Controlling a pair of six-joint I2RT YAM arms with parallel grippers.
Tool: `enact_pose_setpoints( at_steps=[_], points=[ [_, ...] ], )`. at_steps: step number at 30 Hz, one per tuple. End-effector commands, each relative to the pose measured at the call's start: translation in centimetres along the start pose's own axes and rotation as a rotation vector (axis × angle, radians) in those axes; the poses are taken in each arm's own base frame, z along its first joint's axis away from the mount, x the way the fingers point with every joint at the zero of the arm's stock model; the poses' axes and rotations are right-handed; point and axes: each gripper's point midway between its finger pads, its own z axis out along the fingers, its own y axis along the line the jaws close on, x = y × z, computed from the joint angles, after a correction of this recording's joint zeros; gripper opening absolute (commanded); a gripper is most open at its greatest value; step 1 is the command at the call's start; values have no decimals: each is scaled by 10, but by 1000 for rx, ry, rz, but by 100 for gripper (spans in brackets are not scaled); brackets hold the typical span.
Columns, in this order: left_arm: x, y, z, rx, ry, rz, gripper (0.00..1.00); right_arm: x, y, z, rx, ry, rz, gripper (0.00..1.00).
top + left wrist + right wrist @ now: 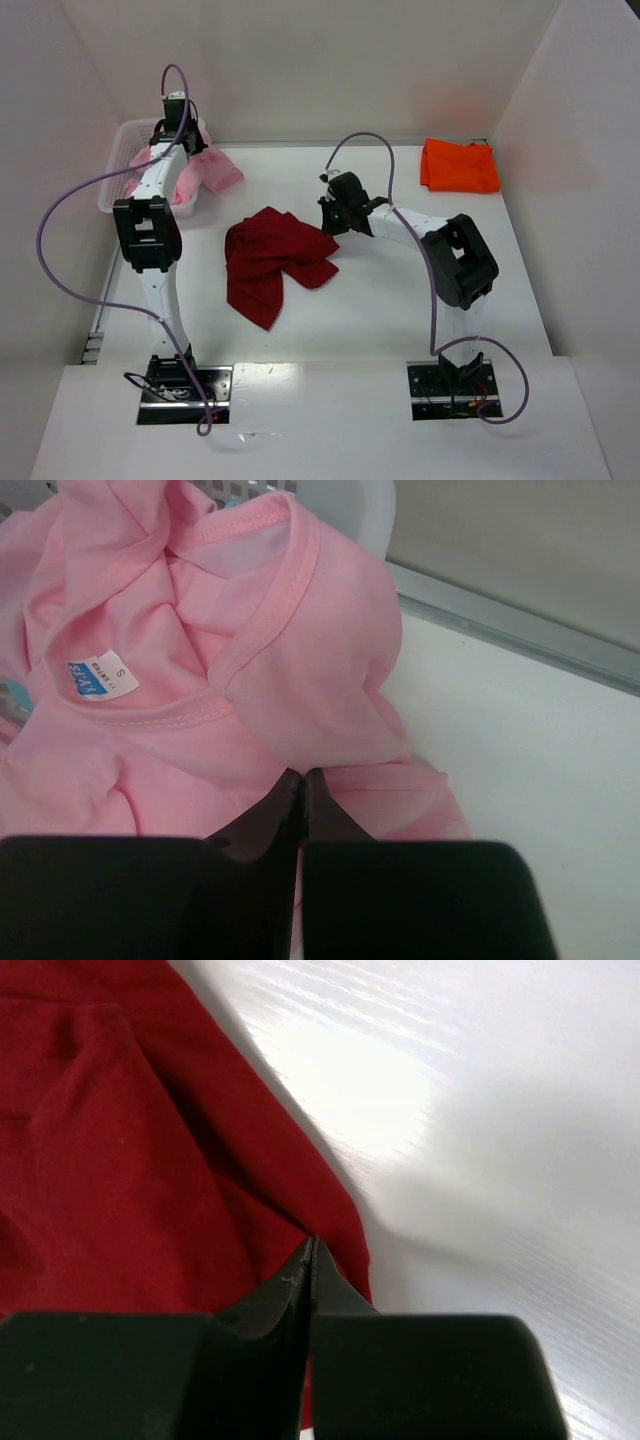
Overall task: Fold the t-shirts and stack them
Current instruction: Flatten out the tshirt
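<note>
A pale pink t-shirt (210, 172) spills out of the basket at the back left. In the left wrist view its neckline and size label face me on the pink t-shirt (300, 630). My left gripper (190, 140) (302, 772) is shut on a fold of it. A crumpled dark red t-shirt (270, 262) (120, 1160) lies in the middle of the table. My right gripper (325, 215) (312, 1242) is shut on that shirt's right edge, low over the table. A bright orange t-shirt (460, 165) lies folded at the back right.
The white mesh basket (112, 195) (345, 505) stands against the left wall, holding more pink cloth. White walls close in the table at the back and both sides. A bit of teal cloth (8, 695) shows at the left edge of the left wrist view.
</note>
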Motion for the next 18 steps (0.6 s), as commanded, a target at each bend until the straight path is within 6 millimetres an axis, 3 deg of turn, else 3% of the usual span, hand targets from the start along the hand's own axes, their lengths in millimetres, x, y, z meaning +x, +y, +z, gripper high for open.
enact_pose_setpoints(
  at_steps=[1, 2, 3, 4, 5, 9, 10, 12, 15, 16, 18],
  points=[
    [-92, -5, -67, 94, -197, -71, 0, -19, 2, -23, 6, -69, 15, 1],
    [-96, -2, -70, 103, -204, -75, 0, -19, 2, -23, 6, -69, 25, 1],
    [-107, -4, -83, 117, -223, -77, 0, -21, 3, -23, 4, -78, 24, 1],
    [-122, 11, -95, 100, -251, -93, 0, -17, 1, -22, 6, -69, 25, 1],
    [-133, 11, -110, 109, -280, -105, 0, -18, -1, -22, 18, -73, 25, 1],
    [-142, 47, -127, 30, -305, -134, 0, -18, -7, -27, 56, -87, 37, 1],
    [-142, 51, -130, 12, -308, -136, 0, -14, -11, -27, 75, -84, 38, 1],
    [-136, 85, -134, -87, -305, -158, 0, -9, -31, -36, 113, -79, 74, 1],
    [-119, 116, -136, -158, -279, -174, 0, -4, -44, -48, 124, -83, 108, 1],
    [-105, 131, -129, -184, -257, -173, 0, -10, -45, -61, 104, -107, 119, 1],
    [-88, 128, -120, -166, -216, -156, 3, -15, -36, -64, 53, -116, 97, 1]
  ],
)
